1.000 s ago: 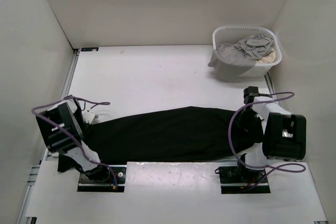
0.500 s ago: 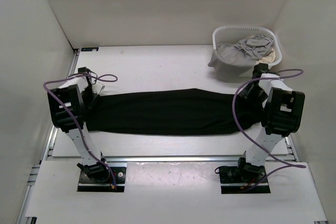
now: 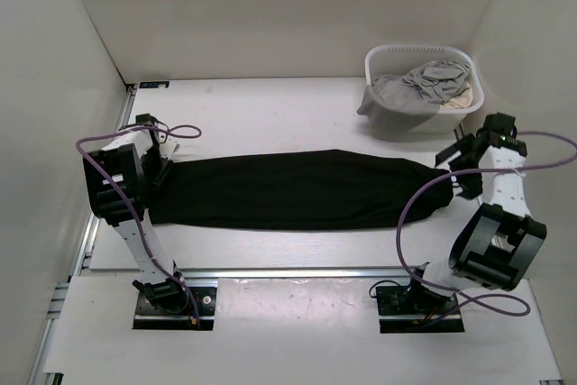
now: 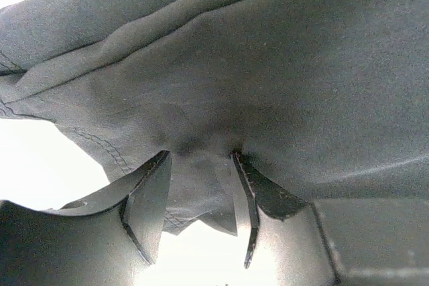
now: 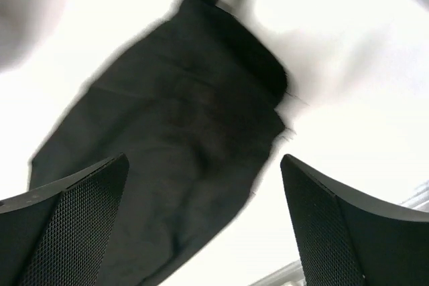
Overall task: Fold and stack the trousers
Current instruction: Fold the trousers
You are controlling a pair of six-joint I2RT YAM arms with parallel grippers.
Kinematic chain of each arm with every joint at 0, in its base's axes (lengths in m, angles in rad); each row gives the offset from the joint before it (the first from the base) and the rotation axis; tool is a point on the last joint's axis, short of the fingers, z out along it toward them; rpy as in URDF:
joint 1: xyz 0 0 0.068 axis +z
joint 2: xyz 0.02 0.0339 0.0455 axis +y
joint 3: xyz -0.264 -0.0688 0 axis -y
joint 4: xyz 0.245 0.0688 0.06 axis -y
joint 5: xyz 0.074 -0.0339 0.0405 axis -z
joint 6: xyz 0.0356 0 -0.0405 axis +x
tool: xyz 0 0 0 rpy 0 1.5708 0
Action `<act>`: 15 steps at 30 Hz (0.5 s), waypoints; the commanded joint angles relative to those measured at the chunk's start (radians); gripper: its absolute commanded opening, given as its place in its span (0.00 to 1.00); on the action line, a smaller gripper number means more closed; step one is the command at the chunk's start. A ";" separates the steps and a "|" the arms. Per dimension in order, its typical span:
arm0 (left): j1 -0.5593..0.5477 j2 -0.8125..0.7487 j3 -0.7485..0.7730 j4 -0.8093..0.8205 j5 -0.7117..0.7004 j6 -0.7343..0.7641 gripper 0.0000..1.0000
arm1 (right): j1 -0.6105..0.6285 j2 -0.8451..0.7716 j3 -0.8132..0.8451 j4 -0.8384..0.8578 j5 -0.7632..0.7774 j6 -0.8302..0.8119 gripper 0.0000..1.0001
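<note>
The black trousers (image 3: 297, 189) lie flat and stretched left to right across the middle of the table. My left gripper (image 3: 165, 173) is at their left end; in the left wrist view it (image 4: 199, 159) is part open over the trousers (image 4: 281, 65), with the hem between the fingers. My right gripper (image 3: 453, 171) is just off the trousers' right end, raised and open. In the right wrist view it (image 5: 203, 162) is wide open and empty above the end of the trousers (image 5: 181, 132).
A white laundry basket (image 3: 424, 50) stands at the back right with a grey garment (image 3: 410, 92) draped over its rim and a beige cloth (image 3: 462, 95) inside. White walls enclose the table on three sides. A metal rail runs along the near edge.
Both arms carried the trousers from the near edge to the middle of the table. The right gripper then let go, opened and drew back to the right. The left gripper stayed put.
</note>
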 commanded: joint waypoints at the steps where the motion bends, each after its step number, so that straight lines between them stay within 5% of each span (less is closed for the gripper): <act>1: -0.001 -0.015 -0.034 -0.025 0.058 -0.037 0.53 | -0.033 0.010 -0.135 0.012 -0.077 0.059 0.99; 9: -0.001 -0.015 -0.034 -0.036 0.037 -0.037 0.53 | -0.068 0.228 -0.247 0.284 -0.204 0.069 0.97; 12: -0.001 -0.036 -0.053 -0.036 0.027 -0.037 0.53 | -0.068 0.251 -0.279 0.322 -0.181 0.088 0.84; 15: -0.001 -0.056 -0.053 -0.045 0.027 -0.037 0.53 | -0.068 0.239 -0.279 0.323 -0.140 0.057 0.61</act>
